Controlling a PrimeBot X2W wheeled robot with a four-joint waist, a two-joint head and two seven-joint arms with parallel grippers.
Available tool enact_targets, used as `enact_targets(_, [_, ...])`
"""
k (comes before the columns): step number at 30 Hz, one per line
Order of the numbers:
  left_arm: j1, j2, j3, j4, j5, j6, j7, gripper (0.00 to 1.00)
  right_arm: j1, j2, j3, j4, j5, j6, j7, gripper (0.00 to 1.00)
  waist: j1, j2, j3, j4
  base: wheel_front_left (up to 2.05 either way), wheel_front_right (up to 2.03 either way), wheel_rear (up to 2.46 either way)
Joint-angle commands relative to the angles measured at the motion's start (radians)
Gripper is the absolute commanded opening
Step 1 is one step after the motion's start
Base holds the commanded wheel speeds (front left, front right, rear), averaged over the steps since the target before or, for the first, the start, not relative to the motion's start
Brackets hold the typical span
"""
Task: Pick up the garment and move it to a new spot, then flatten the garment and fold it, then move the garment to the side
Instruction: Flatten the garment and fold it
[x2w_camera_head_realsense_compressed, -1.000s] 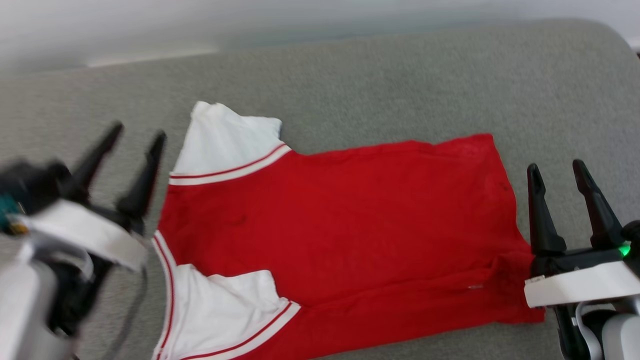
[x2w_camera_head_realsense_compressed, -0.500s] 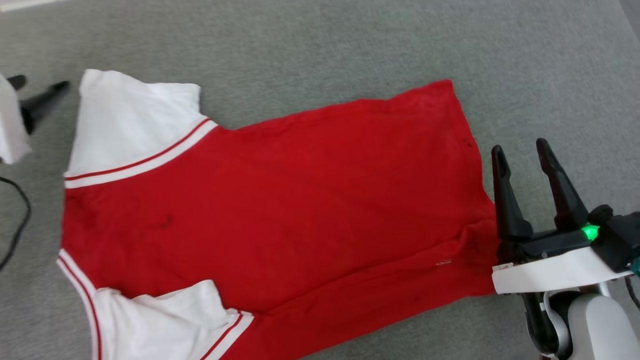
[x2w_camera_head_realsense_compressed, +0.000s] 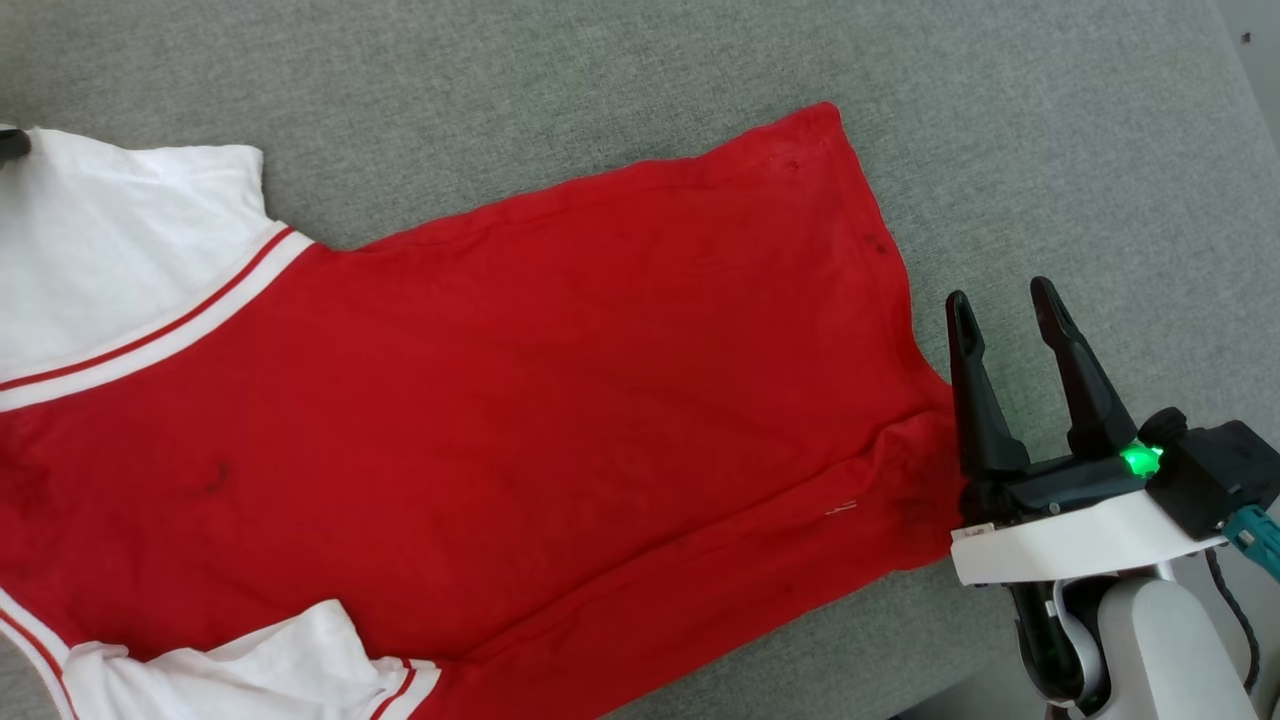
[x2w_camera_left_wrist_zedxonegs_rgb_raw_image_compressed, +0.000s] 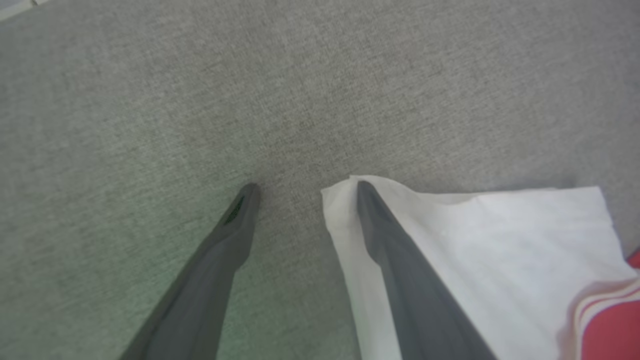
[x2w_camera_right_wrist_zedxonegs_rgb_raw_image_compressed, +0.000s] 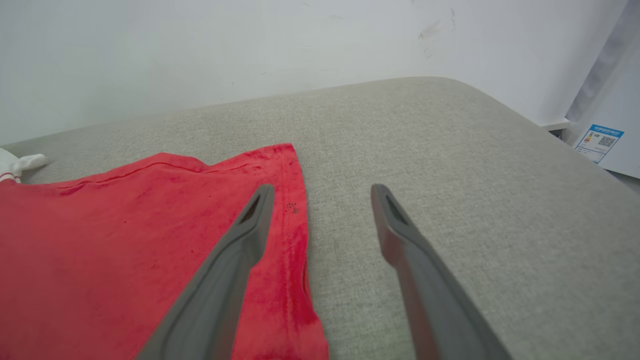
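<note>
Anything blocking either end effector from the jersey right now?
Nothing visible. The right end effector, open, sits at the jersey hem edge, one finger over red fabric and the other over bare grey cushion. The left end effector, open, straddles a corner of the white sleeve. Nothing lies between either one and the cloth.

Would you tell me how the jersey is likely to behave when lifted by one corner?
The jersey probably drapes limply: it lies flat with soft wrinkles near its hem. Its edges lie very flat, so likely thin and light. Pushed on the woven cushion, it may bunch, not slide.
</note>
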Motion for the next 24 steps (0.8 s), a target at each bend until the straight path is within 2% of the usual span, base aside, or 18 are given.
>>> enact_targets(1, [0.024, -0.006, -0.021, 0.027, 0.005, 0.0, 0.022, 1.0, -0.014, 0.004, 0.001, 0.003, 0.004, -0.001, -0.007, 1.0, -0.0001, -0.0001, 0.005, -0.005, 0.0, 0.0, 0.0])
enact_targets(2, [0.031, -0.007, -0.03, 0.039, 0.004, -0.002, 0.035, 0.58, -0.017, 0.004, 0.001, 0.006, 0.006, -0.001, -0.01, 1.0, -0.0001, -0.0001, 0.007, -0.006, 0.0, 0.0, 0.0])
enact_targets(3, [0.039, -0.009, -0.037, 0.047, -0.002, -0.004, 0.047, 0.0, -0.02, 0.004, 0.001, 0.009, 0.009, -0.001, -0.011, 1.0, -0.0001, -0.0001, 0.009, -0.007, 0.0, 0.0, 0.0])
enact_targets(6, [0.059, -0.029, -0.046, 0.048, -0.027, -0.011, 0.071, 0.0, -0.025, 0.004, -0.01, 0.015, 0.01, -0.001, -0.014, 1.0, -0.0001, -0.0001, 0.009, -0.001, 0.0, 0.0, 0.0])
enact_targets(9, [0.067, -0.046, -0.044, 0.028, -0.04, -0.022, 0.039, 0.0, -0.026, 0.005, -0.029, 0.021, -0.003, -0.001, -0.015, 1.0, -0.0001, -0.0001, 0.002, 0.016, 0.0, 0.0, 0.0])
enact_targets(18, [0.044, -0.095, -0.016, -0.02, -0.035, -0.043, -0.221, 0.0, -0.042, 0.0, -0.049, 0.017, -0.058, -0.001, 0.033, 1.0, -0.0001, -0.0001, -0.075, 0.079, 0.0, 0.0, 0.0])
enact_targets(20, [0.054, -0.113, -0.026, -0.038, -0.043, -0.043, -0.27, 0.0, -0.041, -0.018, -0.06, 0.009, -0.071, -0.001, 0.059, 1.0, -0.0001, -0.0001, -0.102, 0.101, 0.0, 0.0, 0.0])
enact_targets(24, [0.073, -0.113, -0.065, -0.122, -0.074, -0.044, -0.34, 0.0, -0.047, -0.076, -0.067, -0.02, -0.082, -0.001, 0.148, 1.0, -0.0001, -0.0001, -0.151, 0.151, 0.0, 0.0, 0.0])
